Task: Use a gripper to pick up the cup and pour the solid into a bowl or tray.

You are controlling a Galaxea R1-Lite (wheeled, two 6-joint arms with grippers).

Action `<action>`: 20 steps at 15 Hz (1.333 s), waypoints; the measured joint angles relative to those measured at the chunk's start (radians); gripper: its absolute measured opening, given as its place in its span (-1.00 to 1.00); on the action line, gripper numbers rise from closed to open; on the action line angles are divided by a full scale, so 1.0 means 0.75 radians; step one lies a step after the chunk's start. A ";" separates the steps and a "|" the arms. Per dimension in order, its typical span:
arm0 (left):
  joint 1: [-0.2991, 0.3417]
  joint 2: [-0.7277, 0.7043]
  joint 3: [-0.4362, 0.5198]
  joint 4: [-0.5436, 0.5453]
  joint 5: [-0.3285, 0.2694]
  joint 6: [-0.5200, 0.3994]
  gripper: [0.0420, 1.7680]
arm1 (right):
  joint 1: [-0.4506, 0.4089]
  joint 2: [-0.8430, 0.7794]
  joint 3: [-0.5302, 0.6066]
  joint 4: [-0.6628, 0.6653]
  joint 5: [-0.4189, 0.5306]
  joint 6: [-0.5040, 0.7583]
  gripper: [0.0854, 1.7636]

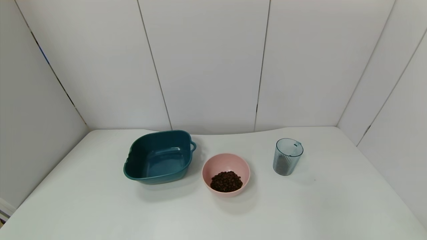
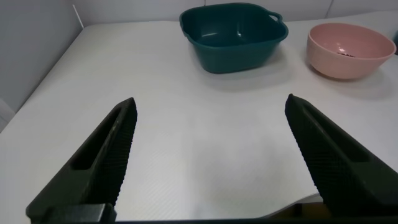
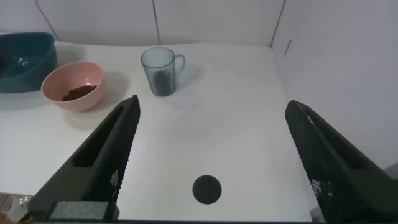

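Already the solid point(image 1: 226, 181) sits heaped in the pink bowl point(image 1: 206, 166) mid-worktop, the cup point(image 1: 287, 156) upright toward the right edge. Your left gripper point(image 2: 208, 155) and right gripper point(image 3: 211, 155) hover near the front edge, fingers wide, holding nothing. Risk: the ribbed cup tips if you clip its rim.

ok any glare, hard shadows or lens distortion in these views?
Head view: even light, soft shadows beside the teal tray, pink bowl and cup; the table's far edge bows, so some lens distortion. Left wrist view: faint sheen inside the tray. Right wrist view: round dark spot on the table.
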 joint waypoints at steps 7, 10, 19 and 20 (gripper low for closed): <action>-0.001 0.000 0.000 0.000 0.001 0.001 0.94 | -0.026 -0.335 0.162 -0.010 0.052 -0.006 0.92; -0.001 0.000 0.000 0.000 0.001 0.001 0.94 | -0.025 -0.430 0.245 -0.045 0.055 -0.007 0.92; -0.001 0.000 0.000 0.000 0.000 0.000 0.94 | -0.020 -0.586 0.849 -0.520 -0.008 -0.023 0.92; 0.000 0.000 0.000 0.000 -0.001 0.000 0.94 | -0.020 -0.588 0.895 -0.558 -0.036 -0.025 0.92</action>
